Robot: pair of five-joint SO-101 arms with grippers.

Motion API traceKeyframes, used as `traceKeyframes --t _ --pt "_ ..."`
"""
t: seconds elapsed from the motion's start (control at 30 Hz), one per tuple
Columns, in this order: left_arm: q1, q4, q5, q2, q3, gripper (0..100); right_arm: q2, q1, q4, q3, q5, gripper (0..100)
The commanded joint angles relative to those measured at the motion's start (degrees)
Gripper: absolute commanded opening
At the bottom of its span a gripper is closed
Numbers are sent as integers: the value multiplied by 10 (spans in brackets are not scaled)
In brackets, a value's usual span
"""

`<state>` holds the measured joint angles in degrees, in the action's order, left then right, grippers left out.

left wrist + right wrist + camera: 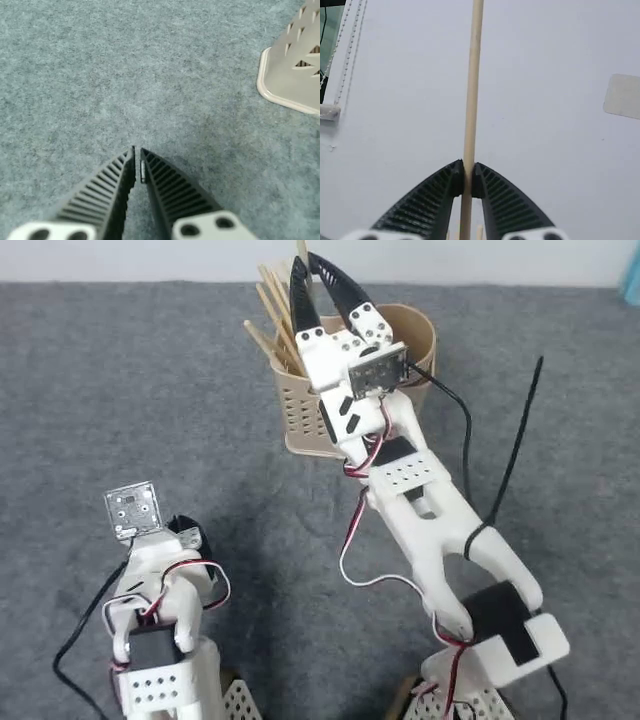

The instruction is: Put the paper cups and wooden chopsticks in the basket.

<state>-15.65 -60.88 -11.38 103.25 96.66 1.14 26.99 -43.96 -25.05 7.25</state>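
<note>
- Right gripper point(467, 172): tips pinching one chopstick point(474, 75). The stick runs upright through the jaws and far past the tips.
- Basket point(305, 415) sits directly under this gripper, with the arm leaning over its rim.
- Likely reason for the upright hold: the stick lines up with the basket opening, so letting go drops it in. Can't tell if its lower end is inside yet.
- More chopsticks point(272, 315) stand in the basket just beside the gripper, fanned against the corner. They look done.
- Basket's rim shows on the gripper's other side, behind the wrist camera.
- Left gripper point(137, 152): tips pressed together, holding nothing, pointing down at bare floor. A basket corner lies ahead and off to the side, well apart.
- The left arm looks parked, probably to keep out of the right arm's way.
- Surface: grey carpet point(100, 75), short pile, with nothing loose near either gripper.
- Room: plain white wall point(545, 50) beyond the right gripper's tips, a bead chain point(347, 45) hanging at one side, and a pale patch point(622, 95) on the wall.
</note>
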Motion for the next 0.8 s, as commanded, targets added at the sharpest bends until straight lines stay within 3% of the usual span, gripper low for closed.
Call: traceKeyframes --t 0.0,0.13,0.27,0.57,0.77 --pt "-4 -2 6 11 -1 13 -7 -7 -22 35 9 11" --pt "-21 -2 6 11 -1 13 -11 -7 -14 31 10 74" --pt "-21 -2 6 11 -1 13 -42 -9 70 33 6 156" --pt "-22 -2 6 11 -1 13 -168 -6 189 34 5 155" --pt "-22 -2 6 11 -1 13 -317 -22 392 34 -74 154"
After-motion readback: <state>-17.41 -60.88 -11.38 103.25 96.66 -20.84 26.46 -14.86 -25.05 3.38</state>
